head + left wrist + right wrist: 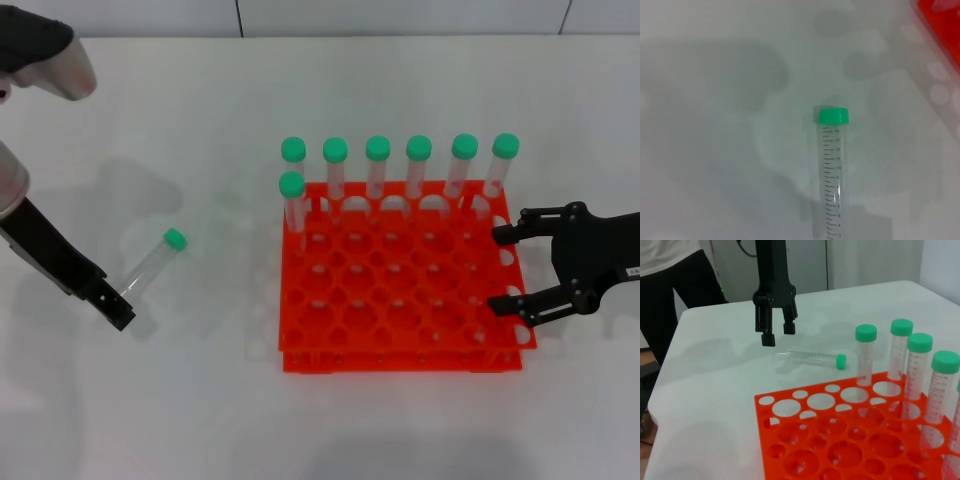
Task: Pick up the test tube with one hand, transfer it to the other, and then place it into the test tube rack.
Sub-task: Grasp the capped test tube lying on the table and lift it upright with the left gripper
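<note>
Tube (155, 259): lay on table (180, 400), left of rack (400, 290), cap pointing far-right.
Left gripper (775, 333): fingers apart, poised above tube's bottom end.
Right gripper (512, 270): spread wide over rack's right edge.

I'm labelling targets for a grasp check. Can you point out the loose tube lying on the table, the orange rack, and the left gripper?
Clear plastic test tube with green cap (152, 264): head view, mid-body.
Orange-red plastic test tube rack (400, 362): head view, front wall.
Black left gripper (774, 331): right wrist view, between fingertips.
</note>
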`<action>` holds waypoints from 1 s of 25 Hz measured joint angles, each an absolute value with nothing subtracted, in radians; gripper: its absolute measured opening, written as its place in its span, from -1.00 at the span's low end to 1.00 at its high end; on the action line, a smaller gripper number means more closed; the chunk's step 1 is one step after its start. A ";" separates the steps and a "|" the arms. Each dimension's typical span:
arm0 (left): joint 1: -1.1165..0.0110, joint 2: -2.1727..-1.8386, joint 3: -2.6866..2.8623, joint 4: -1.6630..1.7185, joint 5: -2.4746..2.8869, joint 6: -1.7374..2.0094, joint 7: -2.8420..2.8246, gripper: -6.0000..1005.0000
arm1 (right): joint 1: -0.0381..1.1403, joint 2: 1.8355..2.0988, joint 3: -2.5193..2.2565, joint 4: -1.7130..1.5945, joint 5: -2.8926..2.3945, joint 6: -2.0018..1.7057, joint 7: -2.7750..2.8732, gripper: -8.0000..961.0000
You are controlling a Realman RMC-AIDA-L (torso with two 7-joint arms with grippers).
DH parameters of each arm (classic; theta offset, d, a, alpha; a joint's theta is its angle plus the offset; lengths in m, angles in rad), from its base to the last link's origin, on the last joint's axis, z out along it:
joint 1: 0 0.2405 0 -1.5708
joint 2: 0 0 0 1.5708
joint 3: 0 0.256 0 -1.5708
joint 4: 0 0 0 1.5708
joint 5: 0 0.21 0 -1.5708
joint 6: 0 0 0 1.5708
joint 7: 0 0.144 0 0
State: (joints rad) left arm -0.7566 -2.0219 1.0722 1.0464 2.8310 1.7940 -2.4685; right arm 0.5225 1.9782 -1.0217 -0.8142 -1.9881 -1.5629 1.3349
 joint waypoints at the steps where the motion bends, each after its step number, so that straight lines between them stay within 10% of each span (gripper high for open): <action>1: -0.757 -2.025 1.074 1.046 2.831 1.791 -2.469 0.72 | 0.523 1.981 -1.022 -0.813 -1.988 -1.560 1.332 0.81; 25: -0.749 -2.034 1.112 0.977 2.833 1.681 -2.473 0.71 | 0.529 1.989 -1.022 -0.804 -1.982 -1.547 1.334 0.81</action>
